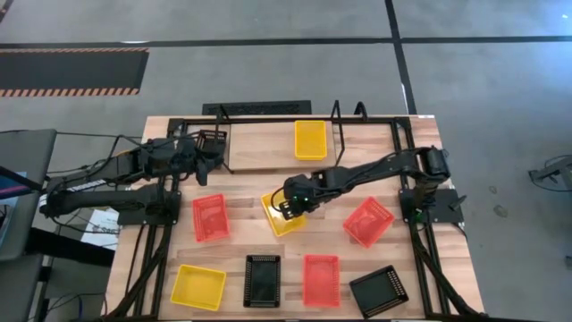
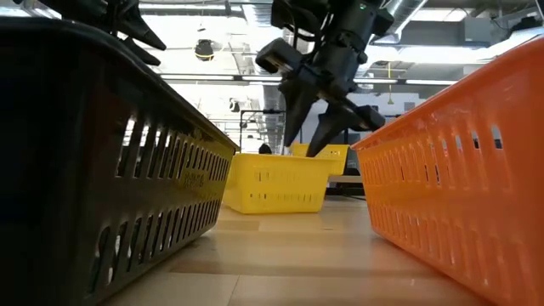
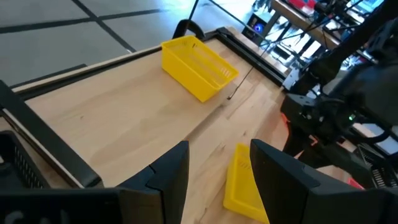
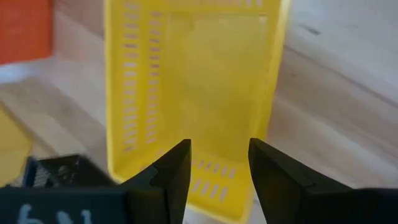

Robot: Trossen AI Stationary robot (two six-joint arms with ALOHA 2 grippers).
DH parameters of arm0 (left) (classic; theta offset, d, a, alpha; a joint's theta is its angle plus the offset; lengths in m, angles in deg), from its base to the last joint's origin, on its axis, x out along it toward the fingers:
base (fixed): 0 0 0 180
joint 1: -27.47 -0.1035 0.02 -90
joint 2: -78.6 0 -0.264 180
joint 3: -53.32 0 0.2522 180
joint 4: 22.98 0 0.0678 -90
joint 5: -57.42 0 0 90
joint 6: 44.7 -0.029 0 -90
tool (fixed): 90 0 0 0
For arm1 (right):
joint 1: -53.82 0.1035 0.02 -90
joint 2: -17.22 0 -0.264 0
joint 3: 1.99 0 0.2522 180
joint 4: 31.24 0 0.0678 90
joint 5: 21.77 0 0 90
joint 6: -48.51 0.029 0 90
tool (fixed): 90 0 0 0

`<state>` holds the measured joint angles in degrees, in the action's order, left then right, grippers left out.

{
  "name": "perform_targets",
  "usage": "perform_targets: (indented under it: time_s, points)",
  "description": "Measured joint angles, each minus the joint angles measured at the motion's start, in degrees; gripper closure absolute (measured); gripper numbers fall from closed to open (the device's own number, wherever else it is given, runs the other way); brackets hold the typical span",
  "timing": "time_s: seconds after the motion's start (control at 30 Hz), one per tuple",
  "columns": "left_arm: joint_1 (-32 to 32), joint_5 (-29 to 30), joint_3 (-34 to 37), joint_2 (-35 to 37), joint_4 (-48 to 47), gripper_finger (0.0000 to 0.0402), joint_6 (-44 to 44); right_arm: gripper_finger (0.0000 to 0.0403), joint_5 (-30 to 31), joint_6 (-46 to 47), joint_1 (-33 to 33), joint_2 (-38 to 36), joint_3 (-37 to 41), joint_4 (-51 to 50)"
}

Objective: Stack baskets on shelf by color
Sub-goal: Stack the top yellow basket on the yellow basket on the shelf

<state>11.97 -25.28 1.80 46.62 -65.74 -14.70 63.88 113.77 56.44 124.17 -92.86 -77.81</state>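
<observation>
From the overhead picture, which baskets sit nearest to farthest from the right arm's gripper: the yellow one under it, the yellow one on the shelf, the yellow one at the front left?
From the right gripper:
1. Yellow basket under it, mid-table.
2. Yellow basket on the shelf, at the back.
3. Front-left yellow basket, near the table's front edge.

No legible text, label, brand, number or sign anywhere. Only pale handwritten marks, too blurred to make out, on the dark body of the right gripper (image 4: 214, 171) just behind its fingers.
</observation>
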Motion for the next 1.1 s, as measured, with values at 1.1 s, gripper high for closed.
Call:
perform_targets:
  time_s: [1.1]
  points:
    - [0.0, 1.0, 0.0, 0.0, 0.2, 0.0244, 1.1, 0.0222, -1.5, -11.8, -2.1, 4.5, -7.8, -13.8]
